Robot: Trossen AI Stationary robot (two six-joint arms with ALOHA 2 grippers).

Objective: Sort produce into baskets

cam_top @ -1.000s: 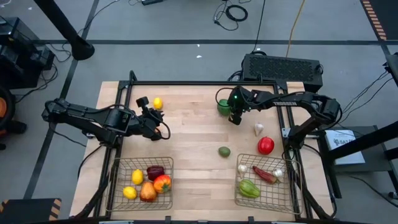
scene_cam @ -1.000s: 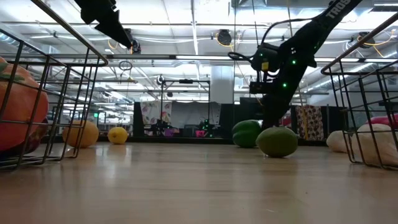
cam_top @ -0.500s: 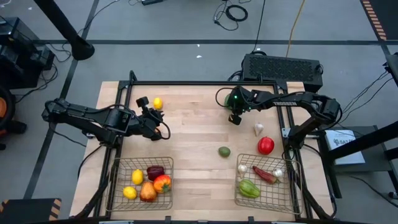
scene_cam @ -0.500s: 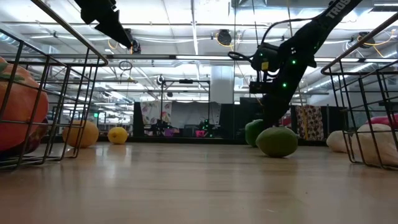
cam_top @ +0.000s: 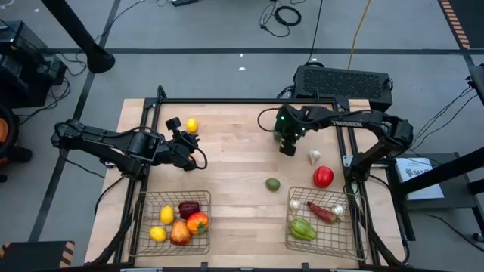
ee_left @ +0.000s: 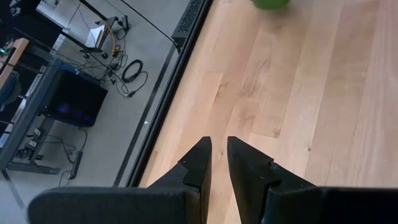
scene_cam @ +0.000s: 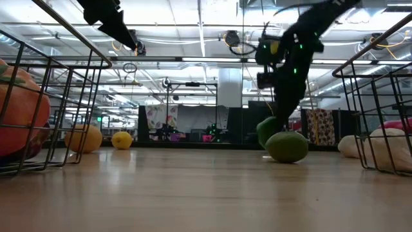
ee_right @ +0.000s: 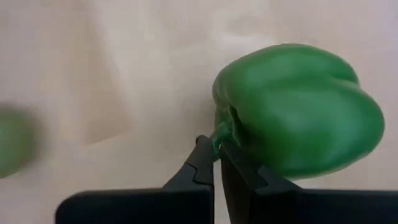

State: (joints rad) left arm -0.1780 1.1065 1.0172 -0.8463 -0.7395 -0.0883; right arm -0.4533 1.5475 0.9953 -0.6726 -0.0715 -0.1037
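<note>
My right gripper [ee_right: 216,155] is shut on a green pepper [ee_right: 292,112] at the table's far right. In the high view the wrist [cam_top: 288,132] covers the pepper. In the low view the pepper [scene_cam: 266,129] shows behind a round green fruit [scene_cam: 287,146], which hides its underside. My left gripper [ee_left: 219,152] hovers at the far left beside a yellow lemon [cam_top: 191,125], slightly open with nothing between its fingers. Two wire baskets stand at the near edge: the left basket [cam_top: 142,198] holds several yellow, red and orange pieces, the right basket [cam_top: 357,198] a green pepper, a red chili and garlic. My right gripper pinches the pepper's short green stem [ee_right: 219,134] between its two fingertips. The fingers come from above, slanting steeply down. The pepper hangs tilted off the stem; whether its underside touches the table I cannot tell.
Loose on the table's right half lie a white garlic bulb [cam_top: 314,157], a red apple [cam_top: 324,177] and the round green fruit [cam_top: 272,183]. A dark metal frame [cam_top: 227,100] runs along the far edge. Bare wood lies between the two arms.
My right gripper has shut on the pepper's stem, then risen a little and tipped more steeply down. The pepper has shifted toward the table's right edge, under the wrist, and come up slightly.
</note>
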